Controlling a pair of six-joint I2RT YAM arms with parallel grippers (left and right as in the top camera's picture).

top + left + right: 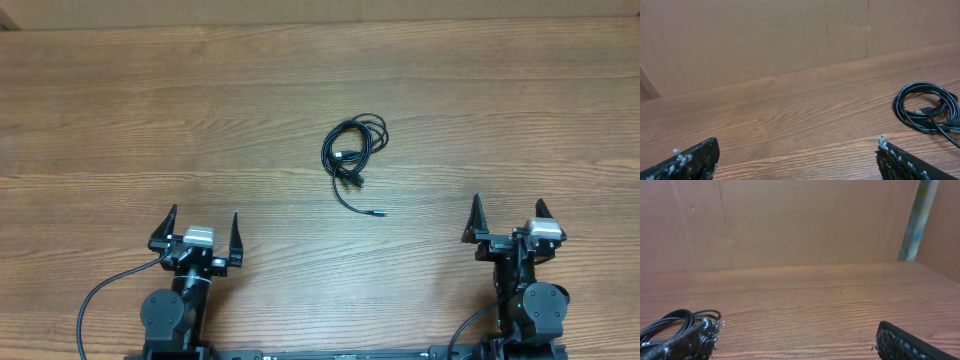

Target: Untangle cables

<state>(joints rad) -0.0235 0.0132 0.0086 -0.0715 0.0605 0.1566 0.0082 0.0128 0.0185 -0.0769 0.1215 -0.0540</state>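
A small bundle of thin black cables (352, 152) lies coiled on the wooden table (150, 120) near the middle, with one loose end and plug trailing toward the front. In the left wrist view the cables (926, 107) sit at the far right. In the right wrist view the cables (671, 322) peek out at the lower left, partly behind a fingertip. My left gripper (199, 228) rests open at the front left, well short of the bundle. My right gripper (508, 218) stands open at the front right, with nothing between its fingers.
A plain brown wall (765, 40) rises behind the table's far edge. A pale vertical strip (917, 220) stands at the back right in the right wrist view. Thick black arm wires (95, 300) loop near the left arm's base.
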